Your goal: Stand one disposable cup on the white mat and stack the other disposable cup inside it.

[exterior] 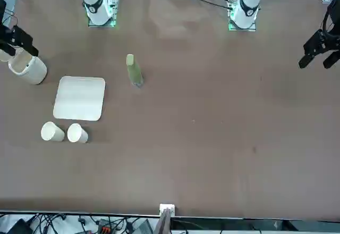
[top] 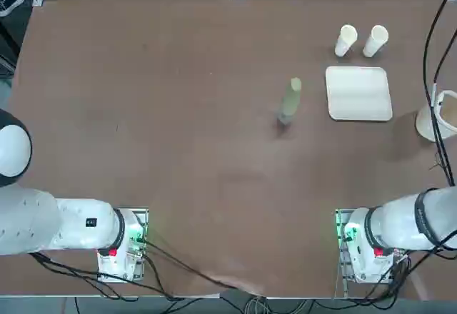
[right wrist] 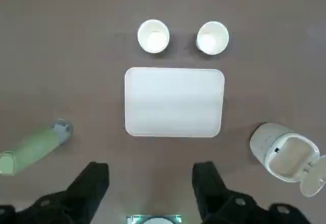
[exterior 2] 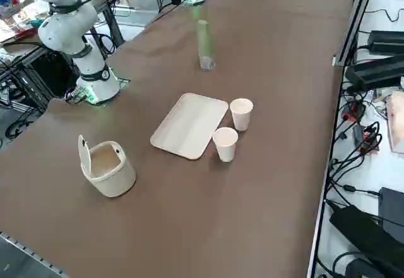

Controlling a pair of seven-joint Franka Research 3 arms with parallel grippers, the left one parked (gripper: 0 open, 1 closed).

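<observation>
From overhead, the white mat (top: 358, 93) lay bare on the brown desk (top: 178, 150) in the right half, with two disposable cups standing just beyond its far edge: the left cup (top: 345, 41) and the right cup (top: 375, 41), near each other but apart. A green bottle (top: 290, 101) stood to the mat's left, and a lidded white container (top: 441, 116) sat at the desk's right edge.

From across the desk, the mat (exterior: 79, 98) appeared at the left, the cups (exterior: 64, 132) on the camera's side of it, neither touching it.

From the raised side camera, both cups (exterior 2: 233, 129) stood upright, mouths up, just beside the mat's (exterior 2: 189, 125) edge.

At the wrist, the end effector (right wrist: 150, 183) hung high over the desk with its fingers (right wrist: 94, 180) spread wide and nothing between them; the mat (right wrist: 174, 102) and both cups lay ahead of it.

By my judgement no step was begun: neither cup stood on the mat. The next move called for descending over one cup, closing gently on its thin wall without crushing it, then carrying it onto the mat upright.
</observation>
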